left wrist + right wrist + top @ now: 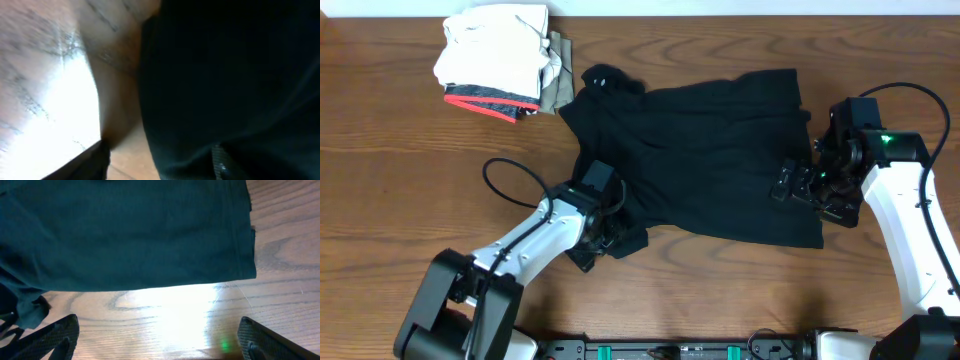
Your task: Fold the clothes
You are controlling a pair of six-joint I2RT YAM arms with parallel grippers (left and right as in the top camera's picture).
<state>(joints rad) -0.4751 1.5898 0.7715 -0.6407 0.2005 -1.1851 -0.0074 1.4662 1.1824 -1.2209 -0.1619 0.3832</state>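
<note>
You have the shirt [700, 150] lying spread on the table [400, 200], from the middle over to your right side. The stack of folded garments [500, 60] sits at the far left, just beside the shirt's far-left corner. Your left gripper [608, 238] is at the shirt's near-left corner, over bunched fabric. Your right gripper [795, 185] is at the shirt's right edge, toward its near corner. In the right wrist view the shirt's near edge lies just ahead of the fingers [55, 340], with table between them.
</note>
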